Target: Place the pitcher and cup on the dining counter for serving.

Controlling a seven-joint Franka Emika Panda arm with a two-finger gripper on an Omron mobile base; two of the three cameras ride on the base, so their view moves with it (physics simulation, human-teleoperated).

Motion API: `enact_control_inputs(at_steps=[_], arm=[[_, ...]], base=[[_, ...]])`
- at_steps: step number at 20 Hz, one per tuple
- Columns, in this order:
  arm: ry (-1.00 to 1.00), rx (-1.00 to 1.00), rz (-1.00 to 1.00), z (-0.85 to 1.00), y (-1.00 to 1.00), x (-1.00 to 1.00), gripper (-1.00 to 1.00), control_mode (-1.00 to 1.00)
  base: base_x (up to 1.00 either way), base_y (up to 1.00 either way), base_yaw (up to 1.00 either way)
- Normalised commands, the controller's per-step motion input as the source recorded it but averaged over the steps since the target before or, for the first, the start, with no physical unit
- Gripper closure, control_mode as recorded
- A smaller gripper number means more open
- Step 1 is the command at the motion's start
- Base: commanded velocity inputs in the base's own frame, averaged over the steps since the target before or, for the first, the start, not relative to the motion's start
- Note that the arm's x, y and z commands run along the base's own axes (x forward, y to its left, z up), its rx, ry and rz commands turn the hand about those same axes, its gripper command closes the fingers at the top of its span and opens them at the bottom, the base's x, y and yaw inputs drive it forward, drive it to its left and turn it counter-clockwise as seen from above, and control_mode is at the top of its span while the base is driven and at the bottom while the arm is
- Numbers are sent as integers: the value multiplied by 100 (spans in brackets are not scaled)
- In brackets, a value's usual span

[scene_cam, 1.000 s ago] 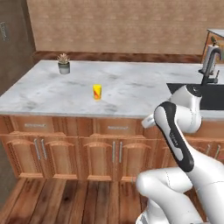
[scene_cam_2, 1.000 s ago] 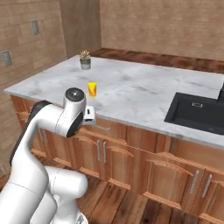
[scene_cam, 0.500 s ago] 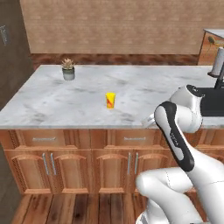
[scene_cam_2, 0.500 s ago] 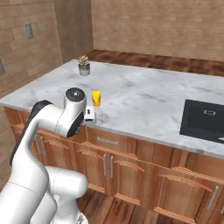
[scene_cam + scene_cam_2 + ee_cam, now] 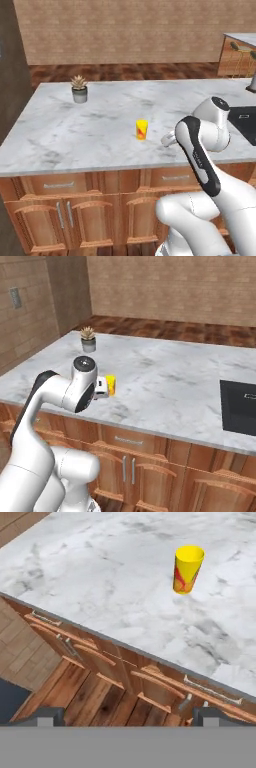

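Marble counter (image 5: 75, 135) on wooden cabinets (image 5: 75, 215), brick walls, wood floor.
The yellow cup (image 5: 142, 129) stands upright mid-counter, its red mark no readable writing; a potted plant (image 5: 79, 89) stands well apart. The jaws are wide apart, empty, short of the cup.

Cups: one yellow cup (image 5: 142, 129) (image 5: 110, 384) (image 5: 187, 568)
Plant pots: one potted plant (image 5: 79, 89) (image 5: 88, 339)
Sinks: one black sink (image 5: 239, 407)
Stools: two stools (image 5: 242, 47)
Counters: two marble counters (image 5: 90, 131)
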Motion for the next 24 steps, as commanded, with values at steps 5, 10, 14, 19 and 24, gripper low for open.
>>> enact_control_inputs(at_steps=[5,10,14,19,24], arm=[[0,0,0,0,0,0,-100,100],[0,-8,-15,0,21,25,-100,-100],[1,-6,-19,0,11,41,-100,-100],[9,-1,-16,0,0,53,-100,-100],[14,0,-11,-6,0,60,-100,-100]], base=[[63,1,-21],[9,1,-4],[0,0,0],[0,0,0],[0,0,0]])
